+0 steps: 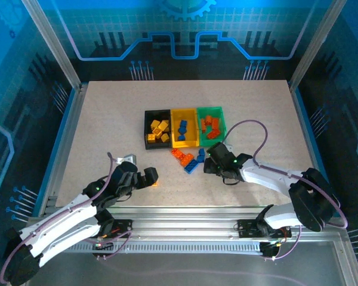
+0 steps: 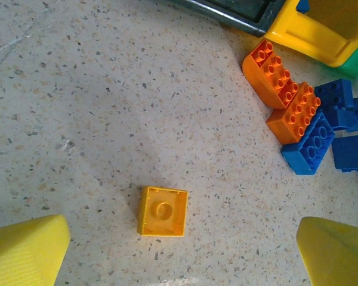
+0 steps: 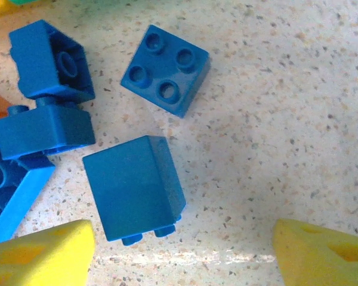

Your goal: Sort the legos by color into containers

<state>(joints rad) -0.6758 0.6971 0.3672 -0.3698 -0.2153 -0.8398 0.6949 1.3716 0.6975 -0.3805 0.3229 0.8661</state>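
Observation:
The containers stand in a row: a black bin (image 1: pixel 146 127) with yellow legos, a yellow bin (image 1: pixel 185 144) with blue ones, a green bin (image 1: pixel 210 109) with orange ones. In front of them lies a loose cluster of orange and blue legos (image 1: pixel 188 159). My left gripper (image 1: pixel 150 177) (image 2: pixel 182 250) is open above a yellow brick (image 2: pixel 162 211) lying studs down, apart from both fingers. My right gripper (image 1: pixel 207 159) (image 3: pixel 182 256) is open at the cluster's right end. A blue brick (image 3: pixel 134 187) lies on its side close to its left finger, with another blue brick (image 3: pixel 165 70) studs up beyond.
In the left wrist view, two orange bricks (image 2: pixel 283 92) and blue bricks (image 2: pixel 310 142) lie at the right, near the yellow bin's corner (image 2: pixel 313 33). More blue bricks (image 3: pixel 48 95) crowd the left of the right wrist view. A metal frame edges the speckled table (image 1: pixel 107 119).

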